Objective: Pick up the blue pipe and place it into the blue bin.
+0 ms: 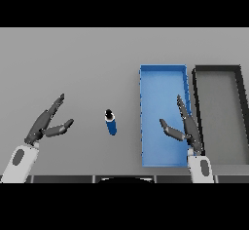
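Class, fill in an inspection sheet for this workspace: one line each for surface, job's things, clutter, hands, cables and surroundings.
Surface: grey table, flat and plain.
Job's things: blue pipe with a dark end, on the table left of the blue bin, apart from it; the bin holds nothing that shows.
Clutter: dark grey bin beside the blue bin on its right.
Hands: left hand open, left of the pipe, holding nothing; right hand open, over the blue bin's right side, holding nothing.
Cables: nothing seen.
Surroundings: a strip of dark floor with pale lines and a black rounded shape past the table's near edge.
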